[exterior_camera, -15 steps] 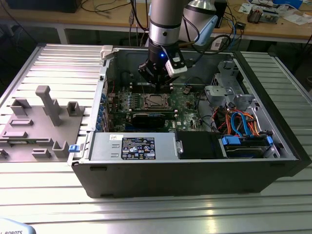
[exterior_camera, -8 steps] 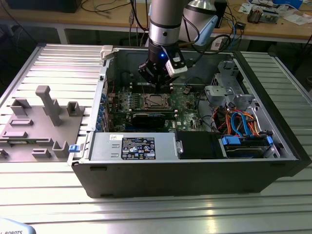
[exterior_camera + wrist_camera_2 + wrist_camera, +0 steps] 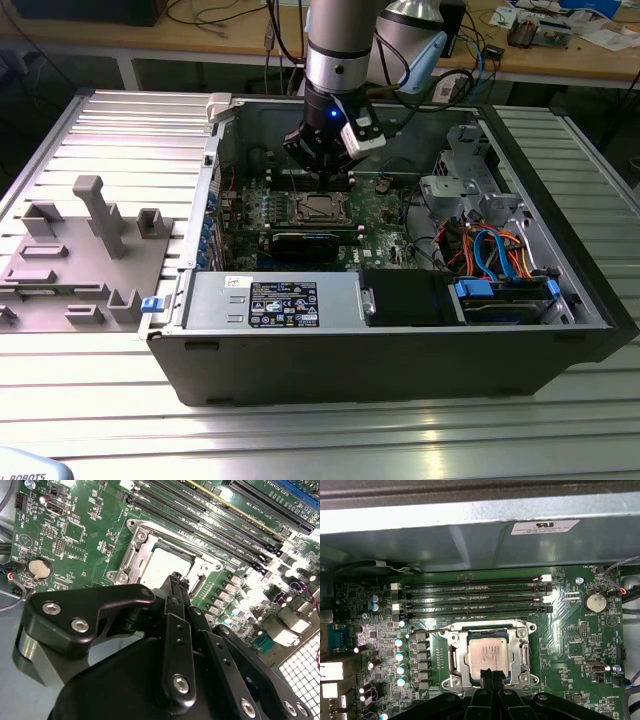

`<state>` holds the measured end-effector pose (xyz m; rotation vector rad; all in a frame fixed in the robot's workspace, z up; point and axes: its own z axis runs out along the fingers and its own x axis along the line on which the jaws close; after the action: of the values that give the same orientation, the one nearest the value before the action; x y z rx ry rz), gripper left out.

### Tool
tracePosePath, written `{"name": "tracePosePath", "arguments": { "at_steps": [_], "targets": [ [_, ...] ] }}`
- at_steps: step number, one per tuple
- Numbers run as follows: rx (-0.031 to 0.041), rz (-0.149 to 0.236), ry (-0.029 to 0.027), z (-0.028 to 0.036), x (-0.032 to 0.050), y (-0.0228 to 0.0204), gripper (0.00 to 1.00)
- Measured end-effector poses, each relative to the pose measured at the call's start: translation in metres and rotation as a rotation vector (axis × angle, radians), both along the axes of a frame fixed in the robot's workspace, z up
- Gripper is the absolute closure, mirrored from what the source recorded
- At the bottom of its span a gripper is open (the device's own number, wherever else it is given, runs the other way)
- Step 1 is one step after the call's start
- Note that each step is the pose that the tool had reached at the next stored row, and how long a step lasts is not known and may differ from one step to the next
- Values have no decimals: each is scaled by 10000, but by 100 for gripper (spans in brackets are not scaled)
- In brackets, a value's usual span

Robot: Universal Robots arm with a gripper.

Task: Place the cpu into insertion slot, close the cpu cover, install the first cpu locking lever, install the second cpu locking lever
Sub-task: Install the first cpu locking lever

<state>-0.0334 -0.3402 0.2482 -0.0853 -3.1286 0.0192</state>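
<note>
Open computer case [image 3: 400,330] lying on a ribbed metal desk [image 3: 120,130], grey plastic holders [image 3: 90,250] off to the exterior view's left. Robot arm [image 3: 340,50] reaching down into the case, over the green board [image 3: 580,645]. Silver cpu [image 3: 487,655] sitting flat in the insertion slot [image 3: 451,656], near the long black memory slots [image 3: 470,597]. Shiny cpu cover [image 3: 520,630] lying down around the chip like a frame. Claw [image 3: 489,672] pinched narrow with nothing in it, its black fingertips [image 3: 175,580] together, right over the near edge of the chip. Round silver battery [image 3: 593,601] further along the board.
</note>
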Motion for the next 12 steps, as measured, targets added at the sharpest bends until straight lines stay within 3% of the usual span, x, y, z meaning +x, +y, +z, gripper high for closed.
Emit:
{"name": "tracePosePath", "arguments": {
  "at_steps": [12],
  "targets": [
    [-1, 95, 0, 0, 0, 0, 89]
  ]
}}
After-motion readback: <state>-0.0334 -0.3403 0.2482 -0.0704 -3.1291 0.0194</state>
